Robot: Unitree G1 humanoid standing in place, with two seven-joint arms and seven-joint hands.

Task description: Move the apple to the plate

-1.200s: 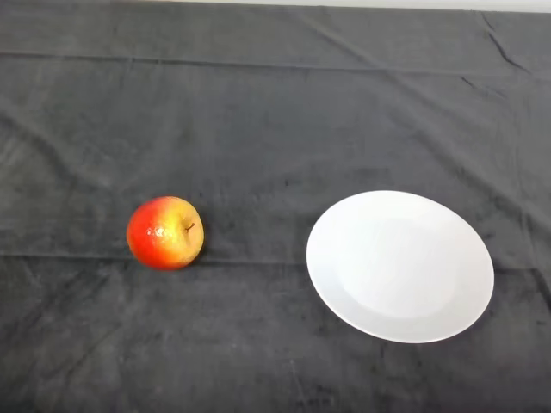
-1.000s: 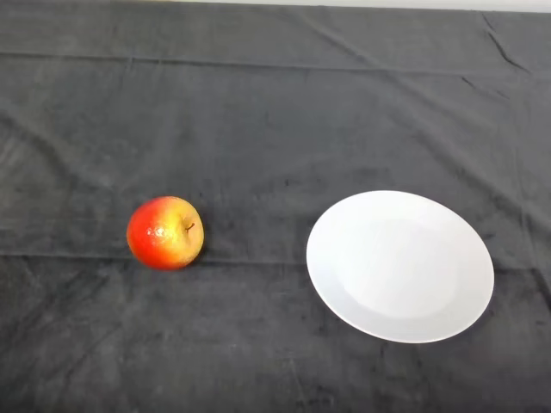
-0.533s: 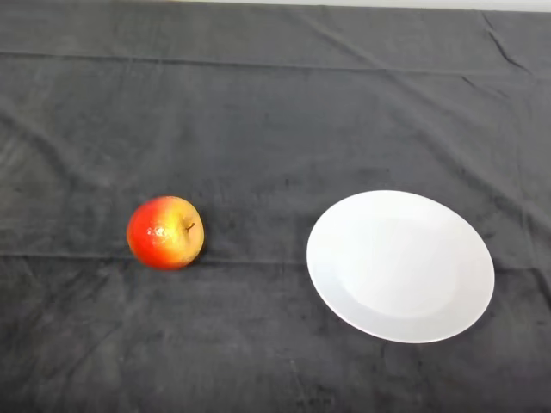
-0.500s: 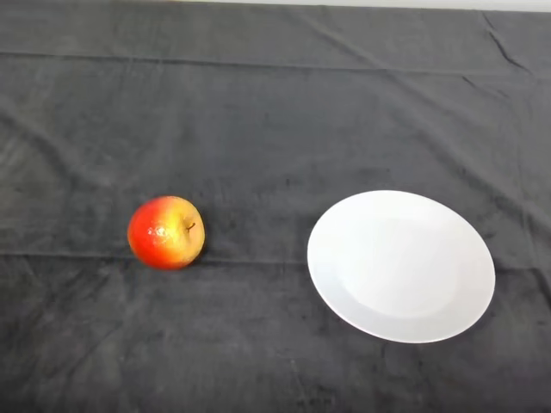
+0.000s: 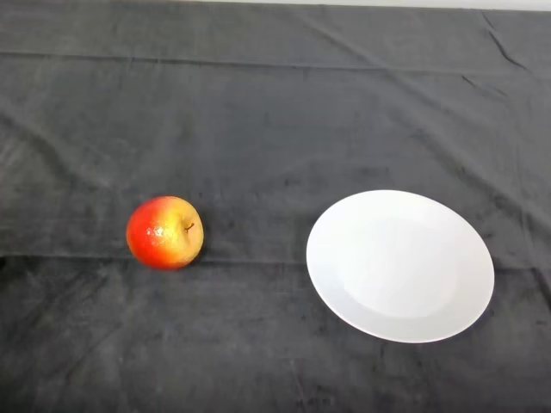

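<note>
Our hand is not in view, so we cannot tell whether its fingers are apart or together. The apple (image 5: 165,232) sits on the dark cloth toward the desk's left edge, stem up and leaning right, on the side our left arm enters from. The white plate (image 5: 400,266) lies empty, well apart toward the right edge. We judge the carry runs left to right across the desk.
</note>
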